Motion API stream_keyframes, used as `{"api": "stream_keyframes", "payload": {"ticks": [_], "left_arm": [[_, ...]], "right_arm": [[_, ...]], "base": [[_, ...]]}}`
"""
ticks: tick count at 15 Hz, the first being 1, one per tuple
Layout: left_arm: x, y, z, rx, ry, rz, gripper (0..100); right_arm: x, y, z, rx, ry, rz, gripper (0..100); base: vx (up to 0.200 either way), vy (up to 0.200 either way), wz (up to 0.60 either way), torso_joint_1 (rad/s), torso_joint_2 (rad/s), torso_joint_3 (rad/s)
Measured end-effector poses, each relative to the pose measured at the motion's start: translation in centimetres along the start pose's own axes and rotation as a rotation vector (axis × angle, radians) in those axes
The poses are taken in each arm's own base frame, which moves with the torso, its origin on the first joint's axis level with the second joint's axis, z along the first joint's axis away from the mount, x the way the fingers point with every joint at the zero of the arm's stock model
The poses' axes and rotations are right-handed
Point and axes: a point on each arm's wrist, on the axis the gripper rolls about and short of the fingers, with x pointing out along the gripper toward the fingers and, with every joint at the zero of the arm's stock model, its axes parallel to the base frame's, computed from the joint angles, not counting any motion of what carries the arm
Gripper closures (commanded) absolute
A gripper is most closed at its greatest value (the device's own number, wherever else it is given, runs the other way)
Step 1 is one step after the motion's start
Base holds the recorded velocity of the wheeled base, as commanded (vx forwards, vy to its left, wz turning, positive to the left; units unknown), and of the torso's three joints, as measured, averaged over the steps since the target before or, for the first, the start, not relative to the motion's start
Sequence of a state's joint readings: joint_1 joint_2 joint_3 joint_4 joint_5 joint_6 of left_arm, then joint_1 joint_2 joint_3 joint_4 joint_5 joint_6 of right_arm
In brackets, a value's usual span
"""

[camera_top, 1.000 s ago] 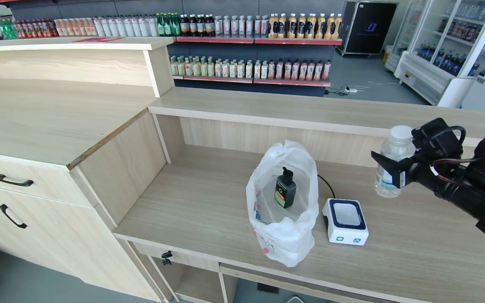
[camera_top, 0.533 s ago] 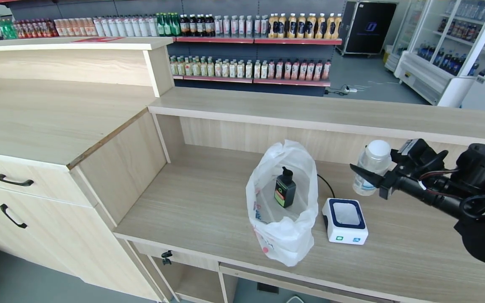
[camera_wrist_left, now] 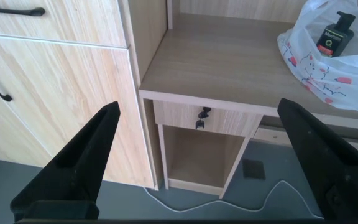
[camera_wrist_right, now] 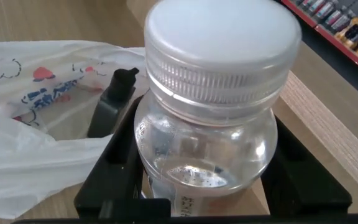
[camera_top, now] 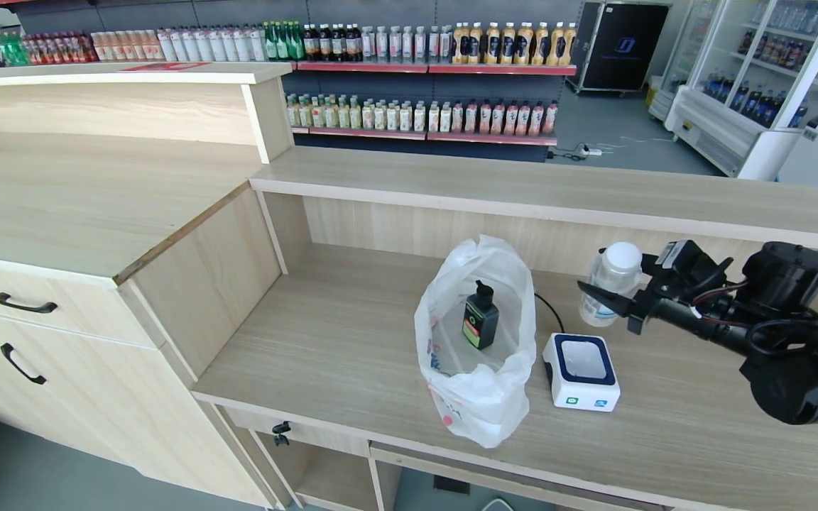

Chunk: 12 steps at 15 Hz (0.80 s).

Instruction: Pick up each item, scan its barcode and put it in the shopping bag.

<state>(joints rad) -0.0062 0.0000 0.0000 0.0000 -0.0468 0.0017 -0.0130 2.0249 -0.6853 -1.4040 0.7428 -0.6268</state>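
My right gripper (camera_top: 611, 297) is shut on a clear water bottle (camera_top: 606, 285) with a white cap (camera_wrist_right: 222, 40), held upright above the counter just behind and right of the white scanner (camera_top: 582, 371). The white plastic shopping bag (camera_top: 478, 344) stands open left of the scanner, with a dark pump bottle (camera_top: 481, 318) upright inside it. In the right wrist view the bag (camera_wrist_right: 30, 112) and the pump bottle (camera_wrist_right: 110, 102) lie beyond the water bottle. My left gripper (camera_wrist_left: 197, 162) is open, held higher than the countertop, with nothing between its fingers.
A black cable (camera_top: 549, 306) runs from the scanner to the back wall. A raised ledge (camera_top: 522, 188) runs behind the counter, and a taller cabinet (camera_top: 96, 206) stands to the left. Bare countertop (camera_top: 338, 341) lies left of the bag. A keyed drawer (camera_wrist_left: 201, 118) sits under the counter edge.
My right arm has carried the water bottle leftward and lower, from the right side of the counter to just behind the scanner. The bag and the scanner stay put.
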Motion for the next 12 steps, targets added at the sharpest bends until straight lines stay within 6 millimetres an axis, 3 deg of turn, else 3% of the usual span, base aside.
{"api": "stream_keyframes", "payload": {"ticks": [8,12], "left_arm": [[0.0,0.0,0.0,0.0,0.0,0.0,0],[0.0,0.0,0.0,0.0,0.0,0.001,0]], "right_arm": [[1.1,-1.0,-3.1,-0.062,-0.053,0.076,100],[1.1,-1.0,-3.6,-0.075,-0.107,0.154,100]], "base": [[0.0,0.0,0.0,0.0,0.0,0.0],[0.0,0.0,0.0,0.0,0.0,0.0]]}}
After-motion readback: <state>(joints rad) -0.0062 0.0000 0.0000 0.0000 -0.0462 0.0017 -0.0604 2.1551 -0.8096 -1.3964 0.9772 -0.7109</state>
